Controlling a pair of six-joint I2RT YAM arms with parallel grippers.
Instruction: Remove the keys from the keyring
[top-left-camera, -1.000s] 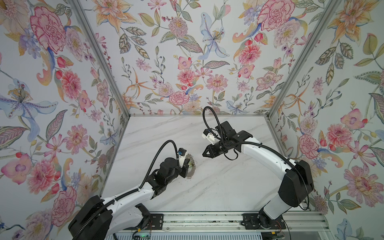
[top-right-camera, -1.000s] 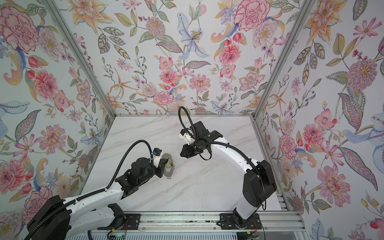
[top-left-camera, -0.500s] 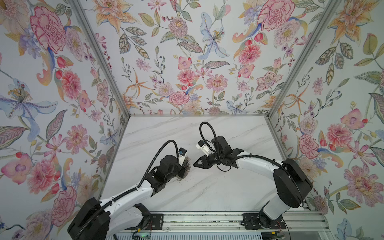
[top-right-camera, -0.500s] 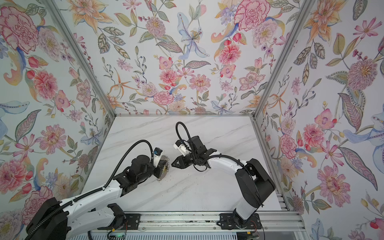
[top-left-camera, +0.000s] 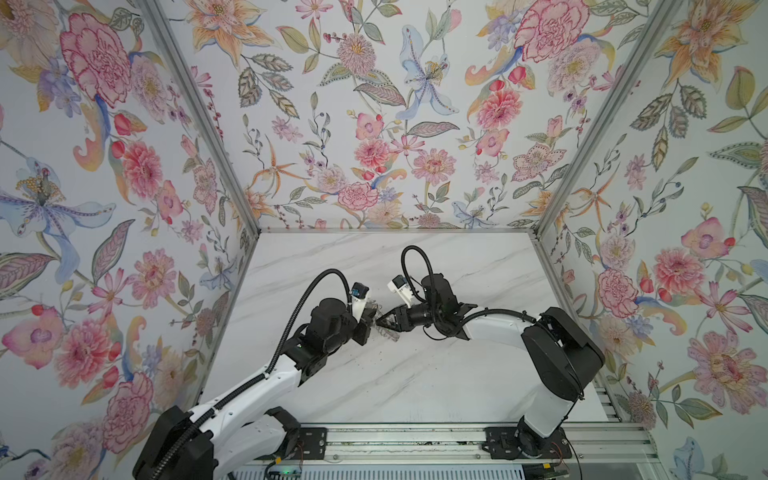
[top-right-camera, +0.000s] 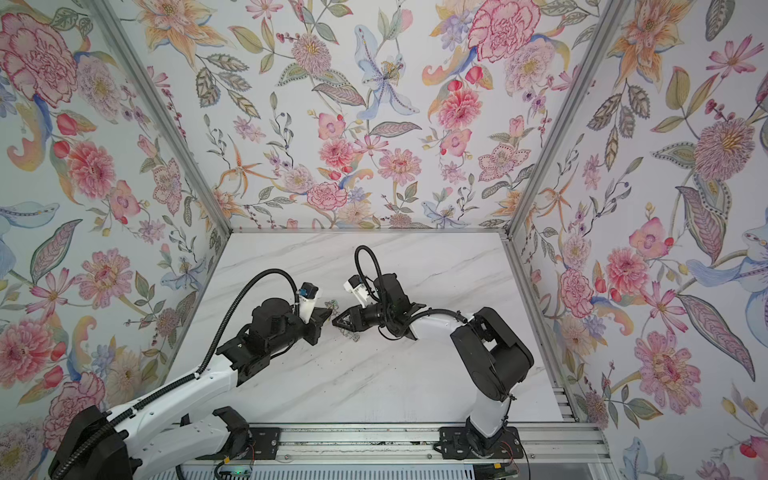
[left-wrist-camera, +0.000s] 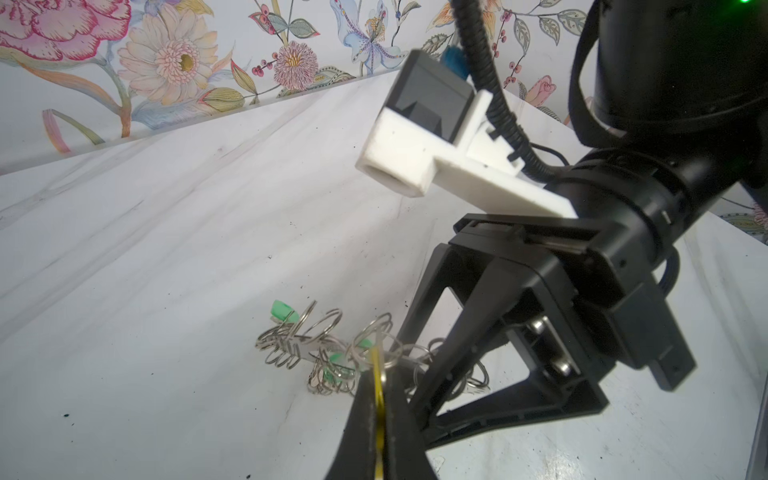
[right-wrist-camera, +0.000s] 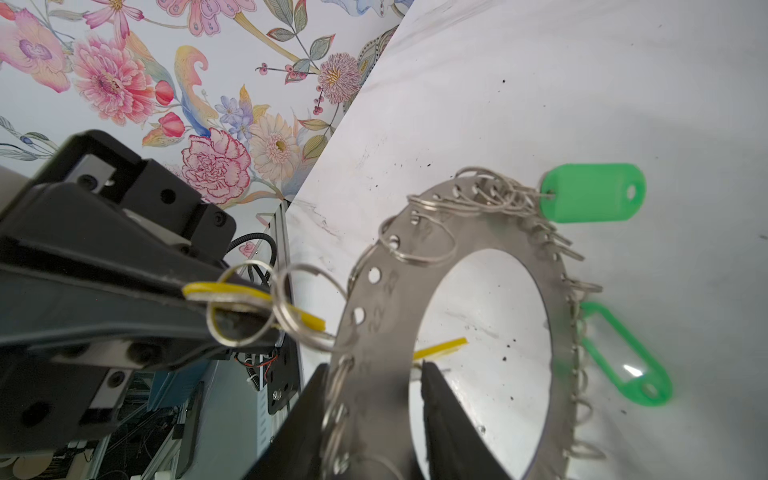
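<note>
Item: rail (top-left-camera: 415, 436) at the near edge of the table, carrying both arm bases.

Item: marble table (top-left-camera: 415, 382), white with grey veins and a scatter of small dark specks.

Item: left gripper (right-wrist-camera: 232, 307), at mid-table. Its jaws are clamped tight on a yellow tag (right-wrist-camera: 224, 290). Seen edge-on in the left wrist view, the tag is a thin yellow line (left-wrist-camera: 379, 399) between the two black fingers (left-wrist-camera: 405, 419). A wire loop (right-wrist-camera: 307, 307) runs from this tag to the keyring's rim.

Item: keyring (right-wrist-camera: 376, 332), a flat grey disc with a large round hole, its numbered rim fringed with wire loops. It sits between the two grippers in both top views (top-left-camera: 384, 326) (top-right-camera: 347, 328) (small and partly hidden there).

Item: right gripper (right-wrist-camera: 374, 424), meeting the left one at mid-table. Its jaws are parted and straddle the disc's band, one finger (right-wrist-camera: 299, 432) outside the rim and the other through the centre hole. Whether they press the metal I cannot tell.

Item: second yellow tag (right-wrist-camera: 440, 348), showing through the centre hole.

Item: two green tags, on loops at the disc's far rim, one solid (right-wrist-camera: 594, 198), one with a clear window (right-wrist-camera: 623, 357).

Item: floral walls (top-left-camera: 374, 124), enclosing the table on three sides.
</note>
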